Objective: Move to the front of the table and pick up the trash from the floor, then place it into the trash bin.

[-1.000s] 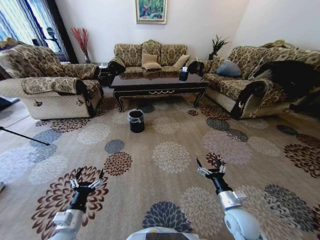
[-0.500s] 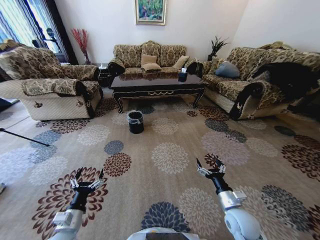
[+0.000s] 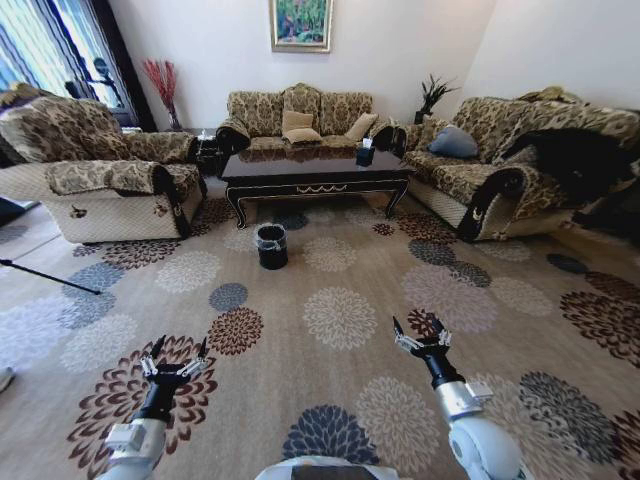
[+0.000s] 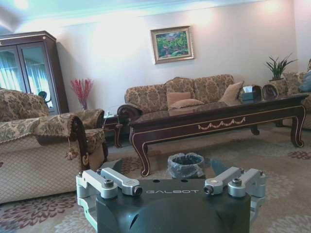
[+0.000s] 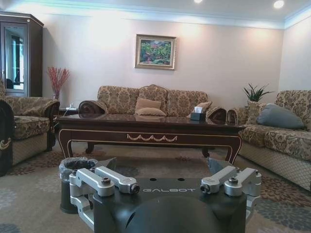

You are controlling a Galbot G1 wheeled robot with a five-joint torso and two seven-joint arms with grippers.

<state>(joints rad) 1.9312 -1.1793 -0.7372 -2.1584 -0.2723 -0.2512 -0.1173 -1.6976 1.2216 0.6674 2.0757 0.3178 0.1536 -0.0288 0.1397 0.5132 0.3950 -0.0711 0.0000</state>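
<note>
The dark glossy table (image 3: 315,172) stands ahead in front of the back sofa, across the flower-patterned floor (image 3: 340,315). The black trash bin (image 3: 271,245) with its clear liner stands on the carpet just before the table's left half; it also appears in the wrist views as the bin (image 4: 185,165) and the bin (image 5: 73,170). No trash can be made out on the floor. My left gripper (image 3: 180,352) and right gripper (image 3: 418,330) are held low in front of me, both open with nothing between their fingers, far short of the bin.
An armchair (image 3: 110,185) flanks the table on the left, a sofa (image 3: 500,165) on the right and another sofa (image 3: 300,115) behind. A dark tissue box (image 3: 366,153) sits on the table. A thin black rod (image 3: 50,272) lies on the carpet at left.
The whole picture has barely shifted, with the table and bin no nearer. Both arms keep the same pose.
</note>
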